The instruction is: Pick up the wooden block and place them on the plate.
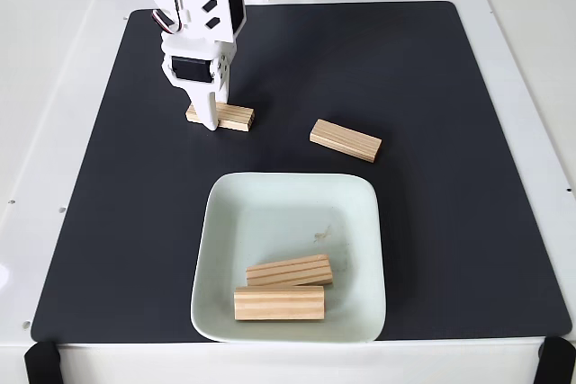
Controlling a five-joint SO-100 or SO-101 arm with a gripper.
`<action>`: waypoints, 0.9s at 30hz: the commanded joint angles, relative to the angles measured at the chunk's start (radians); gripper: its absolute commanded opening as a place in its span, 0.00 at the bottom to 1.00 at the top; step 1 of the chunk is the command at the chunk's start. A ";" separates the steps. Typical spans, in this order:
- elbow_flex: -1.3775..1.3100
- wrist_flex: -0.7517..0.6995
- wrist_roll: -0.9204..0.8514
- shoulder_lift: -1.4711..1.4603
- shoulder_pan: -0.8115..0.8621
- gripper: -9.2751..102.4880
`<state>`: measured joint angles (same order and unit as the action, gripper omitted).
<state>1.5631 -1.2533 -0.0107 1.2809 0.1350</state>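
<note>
Gripper [209,119] down over wooden block [225,117] on black mat [432,132], above plate [292,200]; grip state indiscernible. Likely light, stiff, smooth; best pinched across narrow sides.

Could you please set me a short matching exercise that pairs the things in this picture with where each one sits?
Things:
1. gripper
2. plate
3. lone wooden block
4. two stacked-side blocks

Places:
A. on the plate's near part
B. on the mat, right of the arm
C. jaws down at the far-left block
D. on the black mat, front centre

Pairs: 1-C, 2-D, 3-B, 4-A
</note>
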 commanded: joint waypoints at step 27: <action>0.023 0.394 0.098 0.440 -0.252 0.08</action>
<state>1.7825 -0.8682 0.0583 1.8377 -0.0982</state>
